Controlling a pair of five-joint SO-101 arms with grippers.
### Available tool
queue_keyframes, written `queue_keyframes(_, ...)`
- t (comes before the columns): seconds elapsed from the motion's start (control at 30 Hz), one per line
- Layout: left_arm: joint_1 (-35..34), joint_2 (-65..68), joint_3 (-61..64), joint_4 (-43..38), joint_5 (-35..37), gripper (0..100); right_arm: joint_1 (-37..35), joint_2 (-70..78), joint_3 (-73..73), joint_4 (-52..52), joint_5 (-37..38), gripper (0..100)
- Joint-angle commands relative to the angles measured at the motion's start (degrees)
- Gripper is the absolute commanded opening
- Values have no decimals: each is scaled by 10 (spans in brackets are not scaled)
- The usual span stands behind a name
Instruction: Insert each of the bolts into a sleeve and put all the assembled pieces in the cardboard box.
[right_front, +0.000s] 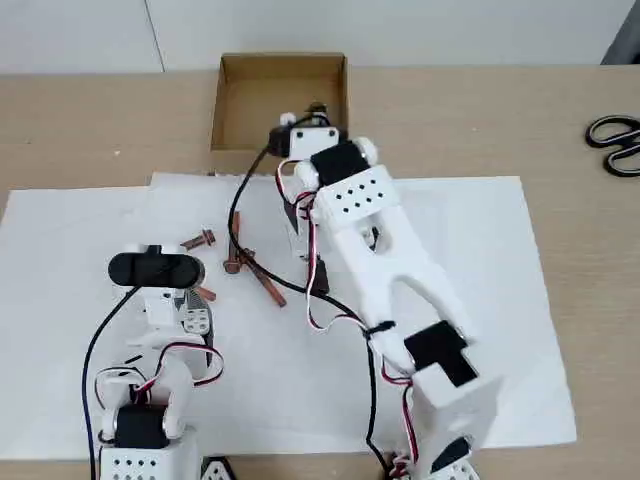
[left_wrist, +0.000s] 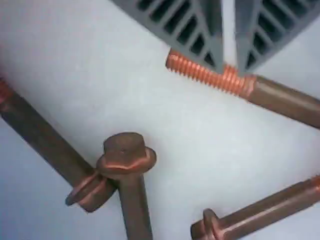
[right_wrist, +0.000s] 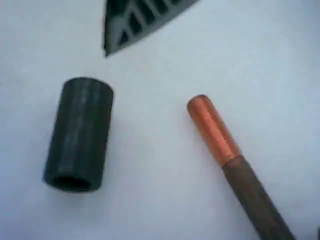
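The left jaws are clenched almost together, with only a thin slit between the grey tips. Both tips sit on the bright threaded end of a bolt (left_wrist: 240, 85) lying flat on the white paper (right_front: 500, 300). I cannot tell whether they actually pinch it. Near that bolt lie three more. One shows its flanged hex head (left_wrist: 125, 155), which touches the flange of a second bolt (left_wrist: 40, 140) lying at an angle to it. A third bolt (left_wrist: 260, 212) lies apart from them.

I cannot tell the state of the right jaws. They hang over a black sleeve (right_wrist: 80, 135) that lies on its side on the paper. Just beside the sleeve, but not touching it, is the smooth copper tip of another bolt (right_wrist: 225, 150).

In the high view the loose bolts form a cluster (right_front: 250, 265) on the paper between the left arm (right_front: 150, 400) and the right arm (right_front: 400, 270). The cardboard box (right_front: 255, 100) stands on the counter (right_front: 80, 120) at the far edge of the paper, well apart from the cluster. A pair of scissors (right_front: 615, 145) lies near the counter's right edge.
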Motion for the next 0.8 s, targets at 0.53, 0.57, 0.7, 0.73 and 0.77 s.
queue_keyframes(0.53, -2, -5, -3, -12, 4, 6, -53, 84, 1, -44, -4, 126)
queue_keyframes(0.57, -2, -5, -3, -12, 4, 6, -53, 89, 1, -44, -4, 126)
queue_keyframes(0.7, -2, -5, -3, -12, 4, 6, -52, 107, 1, -44, -4, 126)
queue_keyframes(0.73, -2, -5, -3, -12, 4, 6, -52, 109, 1, -45, -4, 126)
queue_keyframes(0.77, -2, -5, -3, -12, 4, 6, -51, 110, 1, -45, -4, 126)
